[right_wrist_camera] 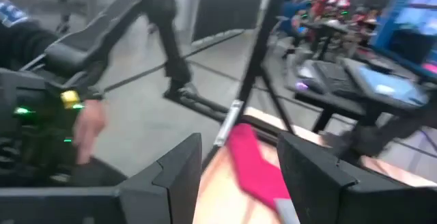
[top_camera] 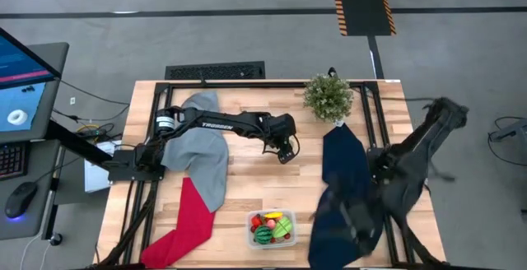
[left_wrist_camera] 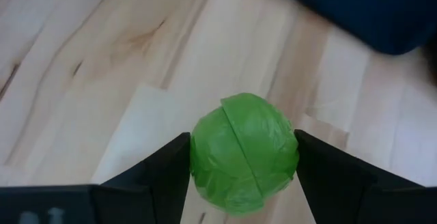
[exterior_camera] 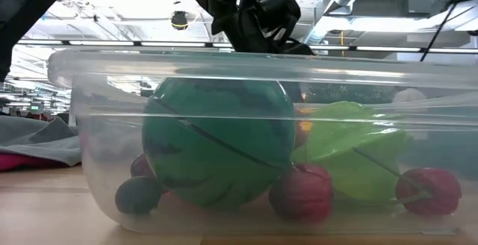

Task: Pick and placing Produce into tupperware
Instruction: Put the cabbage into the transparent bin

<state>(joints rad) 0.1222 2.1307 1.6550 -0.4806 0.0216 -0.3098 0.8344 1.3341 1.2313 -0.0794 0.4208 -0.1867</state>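
Note:
The tupperware [top_camera: 272,227] sits near the table's near edge. It is a clear container holding a striped melon ball [exterior_camera: 216,144], a light green piece [exterior_camera: 351,152] and small red fruits [exterior_camera: 302,193]. My left gripper [top_camera: 286,148] is over the middle of the table, beyond the tupperware, shut on a light green ball [left_wrist_camera: 244,152]. In the low view the left gripper [exterior_camera: 261,13] shows above the container's rim. My right gripper [right_wrist_camera: 240,183] is moving, part open, at the table's right side, over a dark blue cloth. My left gripper pinches the light green ball between its two fingers [left_wrist_camera: 167,173], which press on its opposite sides [left_wrist_camera: 198,162]. The ball's seam runs between them. Bare wood shows around the ball; I cannot tell whether it is lifted clear.
A bushy potted plant [top_camera: 328,95] stands at the far edge. A grey cloth [top_camera: 202,151] and a red cloth [top_camera: 185,221] lie on the left side, and a dark blue cloth [top_camera: 342,179] lies on the right. Bare wood lies between the left gripper and the tupperware.

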